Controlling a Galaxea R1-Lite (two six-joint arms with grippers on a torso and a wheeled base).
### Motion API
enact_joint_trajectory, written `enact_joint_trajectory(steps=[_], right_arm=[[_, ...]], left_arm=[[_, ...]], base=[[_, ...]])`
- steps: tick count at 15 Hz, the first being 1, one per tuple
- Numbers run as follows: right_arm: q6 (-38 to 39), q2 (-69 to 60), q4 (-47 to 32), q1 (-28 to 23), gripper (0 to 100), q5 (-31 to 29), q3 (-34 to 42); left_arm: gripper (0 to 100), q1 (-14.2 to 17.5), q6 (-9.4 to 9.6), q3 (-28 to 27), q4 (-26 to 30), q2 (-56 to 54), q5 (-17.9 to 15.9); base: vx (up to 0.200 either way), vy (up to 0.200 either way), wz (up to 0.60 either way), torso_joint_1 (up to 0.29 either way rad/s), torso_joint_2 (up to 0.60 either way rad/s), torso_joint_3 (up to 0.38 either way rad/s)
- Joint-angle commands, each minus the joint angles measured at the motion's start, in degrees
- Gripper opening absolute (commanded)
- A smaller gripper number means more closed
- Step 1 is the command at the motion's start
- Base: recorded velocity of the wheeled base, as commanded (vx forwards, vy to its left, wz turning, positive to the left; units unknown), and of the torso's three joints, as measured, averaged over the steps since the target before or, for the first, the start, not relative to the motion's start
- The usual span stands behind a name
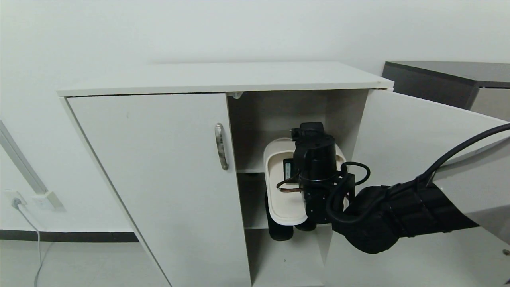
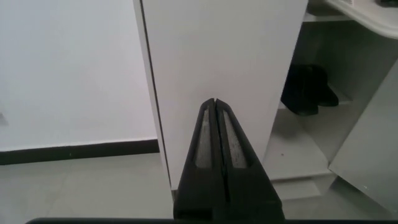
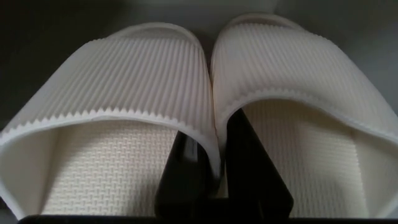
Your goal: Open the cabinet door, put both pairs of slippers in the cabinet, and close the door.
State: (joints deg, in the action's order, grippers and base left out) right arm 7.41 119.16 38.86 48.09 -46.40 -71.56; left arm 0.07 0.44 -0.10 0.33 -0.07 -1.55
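1. Two pairs of slippers are at the cabinet [image 1: 223, 77], and what matters for the coming move is that the white pair is held in the right gripper, long axis running into the cabinet
2. Farthest left, the left gripper [image 2: 214, 109] hangs low before the closed left door [image 1: 151, 171], its fingers pressed together on nothing, well apart from both pairs
3. In the open right half, the black slippers [image 1: 281, 229] sit on the lower shelf, heels at its front edge
4. Just above them the white slippers [image 1: 285, 199] are carried side by side at the height of the middle shelf [image 1: 249, 170], toes inward, heels toward the robot and overhanging the opening
5. The right gripper [image 3: 216, 171] pinches the two touching inner walls of the white pair, one finger in each slipper, so this arm is plainly the nearer
6. The white pair looks soft, with ribbed straps and a textured footbed; I judge it needs pushing deeper before letting go
7. At far right, the right door [image 1: 418, 151] stands wide open and is not yet closed
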Motion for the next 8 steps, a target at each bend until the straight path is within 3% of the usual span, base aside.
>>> enact_joint_trajectory(steps=[1, 8], right_arm=[[-0.03, -0.25, -0.02, 0.07, 0, -0.01, 0.02], [-0.03, 0.10, -1.95, -0.37, 0, 2.54, -1.13]], left_arm=[[0, 0.01, 0.00, 0.01, 0.02, 0.07, 0.05], [0, 0.01, 0.00, 0.01, 0.02, 0.07, 0.05]], base=[[0.200, 0.000, 0.00, 0.002, 0.01, 0.002], [0.000, 0.000, 0.00, 0.000, 0.00, 0.000]])
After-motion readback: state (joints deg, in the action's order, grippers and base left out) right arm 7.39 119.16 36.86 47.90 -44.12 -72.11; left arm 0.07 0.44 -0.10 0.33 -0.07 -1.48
